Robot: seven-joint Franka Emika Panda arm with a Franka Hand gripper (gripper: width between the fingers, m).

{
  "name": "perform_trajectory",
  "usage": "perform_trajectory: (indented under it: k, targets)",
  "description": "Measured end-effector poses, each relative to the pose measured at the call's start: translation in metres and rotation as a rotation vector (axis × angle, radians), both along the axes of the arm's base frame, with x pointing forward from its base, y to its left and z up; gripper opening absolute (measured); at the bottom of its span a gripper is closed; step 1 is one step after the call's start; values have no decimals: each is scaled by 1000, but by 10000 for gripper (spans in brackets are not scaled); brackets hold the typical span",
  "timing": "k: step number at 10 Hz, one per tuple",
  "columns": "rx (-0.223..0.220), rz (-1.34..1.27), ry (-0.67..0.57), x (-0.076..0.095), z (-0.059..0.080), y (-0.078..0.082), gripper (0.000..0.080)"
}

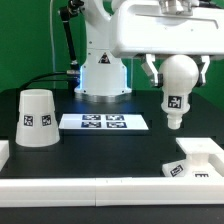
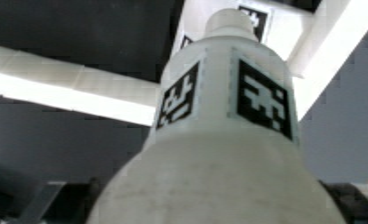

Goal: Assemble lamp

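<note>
My gripper [image 1: 180,62] is shut on the round head of the white bulb [image 1: 177,88] and holds it in the air, stem pointing down, tag facing the camera. The bulb hangs above and a little to the exterior view's left of the low square base [image 1: 198,158], which lies at the exterior view's right front. The truncated-cone shade [image 1: 36,117] stands on the table at the exterior view's left. In the wrist view the bulb [image 2: 216,120] fills the picture between my dark fingers [image 2: 355,200], with two tags on its stem.
The marker board [image 1: 104,122] lies flat at the middle of the black table. The arm's white pedestal [image 1: 102,72] stands behind it. A white raised rim [image 1: 80,185] runs along the table's front edge.
</note>
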State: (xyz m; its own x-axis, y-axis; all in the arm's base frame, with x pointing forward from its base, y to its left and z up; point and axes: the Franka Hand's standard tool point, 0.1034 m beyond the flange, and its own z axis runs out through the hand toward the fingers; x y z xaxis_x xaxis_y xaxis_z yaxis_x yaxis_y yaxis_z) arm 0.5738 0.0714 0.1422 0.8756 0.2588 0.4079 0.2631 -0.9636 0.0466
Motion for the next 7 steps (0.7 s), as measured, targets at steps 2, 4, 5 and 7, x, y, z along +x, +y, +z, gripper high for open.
perform_trajectory:
  k: [2, 4, 5, 7]
  targets:
    - [2, 9, -7, 13, 7, 6, 574]
    - [4, 22, -39, 41, 13, 13, 576]
    - [6, 25, -39, 43, 11, 16, 576]
    - [5, 23, -36, 42, 10, 15, 576]
